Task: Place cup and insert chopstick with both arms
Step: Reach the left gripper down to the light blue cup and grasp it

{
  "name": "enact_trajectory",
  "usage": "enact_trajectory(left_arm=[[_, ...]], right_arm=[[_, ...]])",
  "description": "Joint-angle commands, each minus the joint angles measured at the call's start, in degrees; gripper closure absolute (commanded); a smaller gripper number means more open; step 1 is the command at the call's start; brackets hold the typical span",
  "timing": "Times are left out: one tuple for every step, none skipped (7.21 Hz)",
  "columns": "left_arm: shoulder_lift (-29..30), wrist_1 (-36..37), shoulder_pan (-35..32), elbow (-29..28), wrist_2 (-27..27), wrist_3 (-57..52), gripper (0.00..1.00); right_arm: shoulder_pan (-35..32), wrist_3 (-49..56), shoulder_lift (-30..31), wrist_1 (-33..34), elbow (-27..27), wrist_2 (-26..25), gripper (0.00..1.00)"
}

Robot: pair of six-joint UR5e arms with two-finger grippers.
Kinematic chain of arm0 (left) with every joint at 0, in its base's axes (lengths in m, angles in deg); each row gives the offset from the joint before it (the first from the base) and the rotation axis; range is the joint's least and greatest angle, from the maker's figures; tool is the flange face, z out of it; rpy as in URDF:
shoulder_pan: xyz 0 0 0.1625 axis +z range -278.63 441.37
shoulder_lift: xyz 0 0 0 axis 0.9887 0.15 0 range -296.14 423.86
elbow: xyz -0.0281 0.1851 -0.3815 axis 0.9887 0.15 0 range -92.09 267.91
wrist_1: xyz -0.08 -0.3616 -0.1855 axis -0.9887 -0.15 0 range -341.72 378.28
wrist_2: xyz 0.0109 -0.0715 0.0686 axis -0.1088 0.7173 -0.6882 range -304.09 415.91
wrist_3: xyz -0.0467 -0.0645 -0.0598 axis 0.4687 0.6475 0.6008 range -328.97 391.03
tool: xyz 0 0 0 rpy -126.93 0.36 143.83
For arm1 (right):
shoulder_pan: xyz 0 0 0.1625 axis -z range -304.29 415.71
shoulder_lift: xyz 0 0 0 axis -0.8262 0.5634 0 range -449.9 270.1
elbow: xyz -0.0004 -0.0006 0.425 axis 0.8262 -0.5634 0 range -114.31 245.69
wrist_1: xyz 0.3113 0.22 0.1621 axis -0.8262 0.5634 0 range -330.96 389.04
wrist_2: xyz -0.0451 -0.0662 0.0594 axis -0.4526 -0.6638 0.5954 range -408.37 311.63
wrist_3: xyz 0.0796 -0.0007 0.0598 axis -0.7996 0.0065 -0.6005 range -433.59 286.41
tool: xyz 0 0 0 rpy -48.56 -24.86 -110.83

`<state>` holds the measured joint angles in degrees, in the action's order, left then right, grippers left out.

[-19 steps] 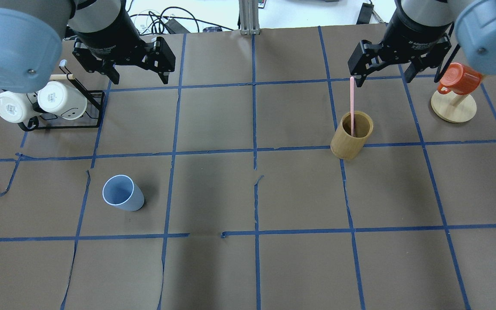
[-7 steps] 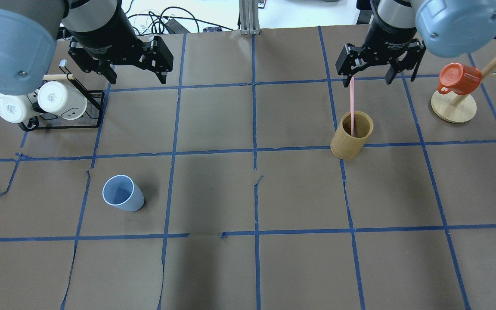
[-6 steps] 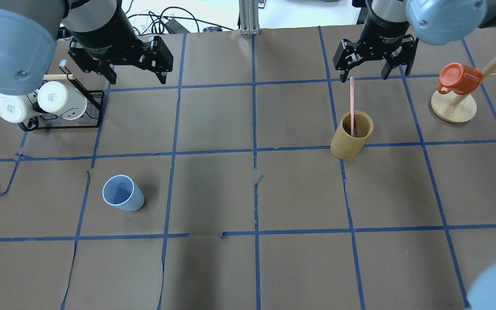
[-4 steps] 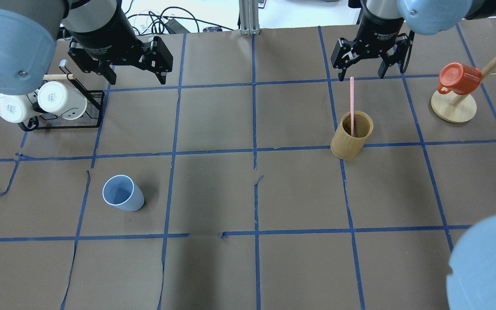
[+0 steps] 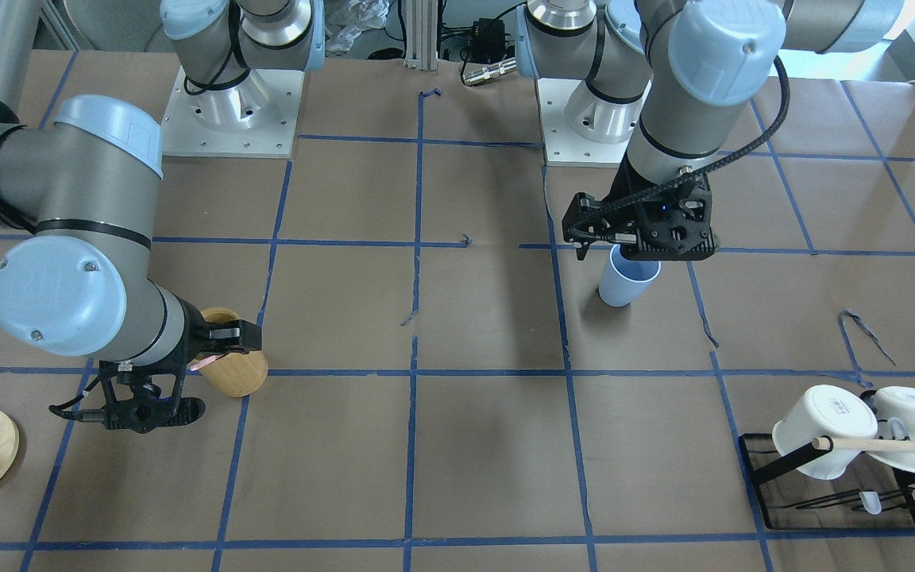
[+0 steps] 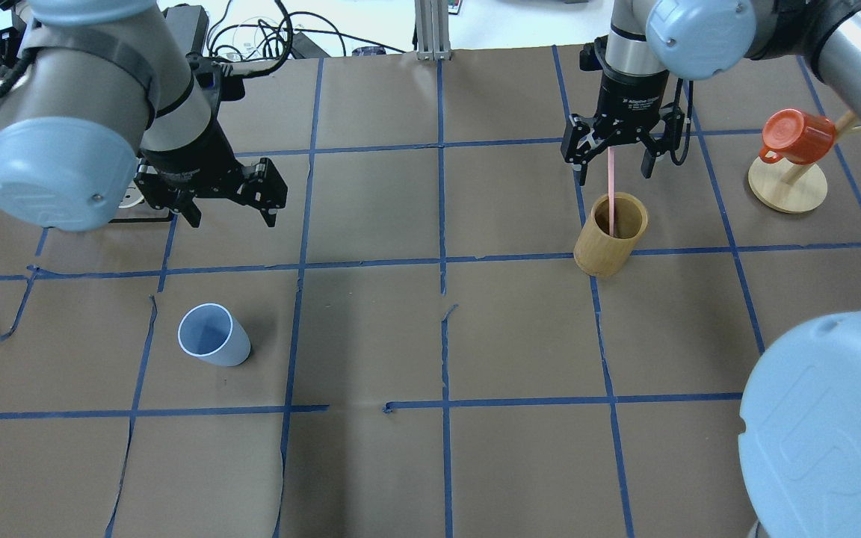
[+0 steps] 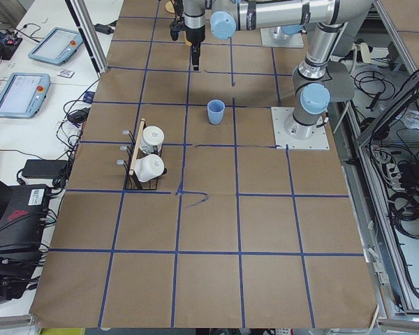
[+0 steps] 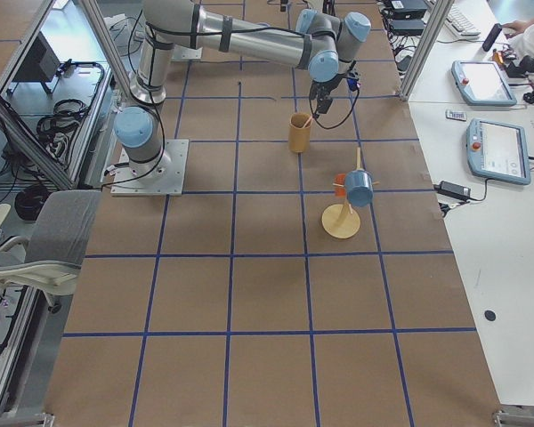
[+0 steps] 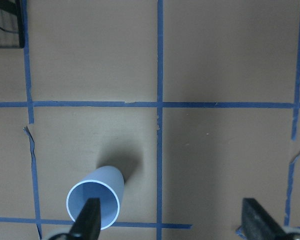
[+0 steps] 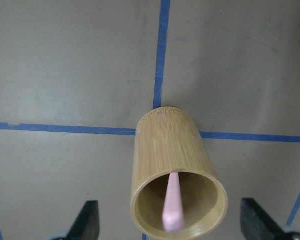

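Observation:
The light-blue cup [image 6: 214, 335] stands upright on the left half of the table, mouth up; it also shows in the left wrist view [image 9: 95, 204]. My left gripper [image 6: 232, 213] is open and empty, above and behind the cup. One pink chopstick [image 6: 611, 183] stands in the tan bamboo holder [image 6: 613, 235]. My right gripper [image 6: 613, 170] is open, with its fingers on either side of the chopstick's top end and apart from it. In the right wrist view the chopstick [image 10: 172, 202] sits between the open fingers [image 10: 87, 220].
An orange mug [image 6: 797, 134] hangs on a wooden stand [image 6: 788, 187] at the back right. A black rack with two white mugs [image 5: 823, 433] stands at the left side, behind my left arm. My right arm's elbow [image 6: 826, 426] fills the overhead view's lower right corner.
My left gripper has moved from the table's back toward the cup. My right gripper has shifted left and come over the chopstick's top. Both stay open.

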<state>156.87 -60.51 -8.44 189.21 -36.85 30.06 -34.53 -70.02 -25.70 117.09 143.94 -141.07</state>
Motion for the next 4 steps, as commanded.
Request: enact_trajectory(left_arm=[[0.25, 12.8, 3.5, 13.85, -0.23, -3.94, 0.0], [0.86, 19.58, 5.42, 19.57, -0.05, -3.86, 0.0], [0.95, 20.17, 6.14, 23.02, -0.31, -2.73, 0.0], [0.51, 18.87, 6.49, 23.75, -0.58, -1.59, 0.0]], right_arm=[[-0.28, 0.12, 0.4, 0.2, 0.23, -0.99, 0.33], [-0.29, 0.12, 0.14, 1.33, -0.12, -0.38, 0.4], [-0.29, 0.03, 0.14, 1.52, -0.12, -0.37, 0.38], [-0.29, 0.03, -0.04, 1.69, -0.12, -0.28, 0.38]])
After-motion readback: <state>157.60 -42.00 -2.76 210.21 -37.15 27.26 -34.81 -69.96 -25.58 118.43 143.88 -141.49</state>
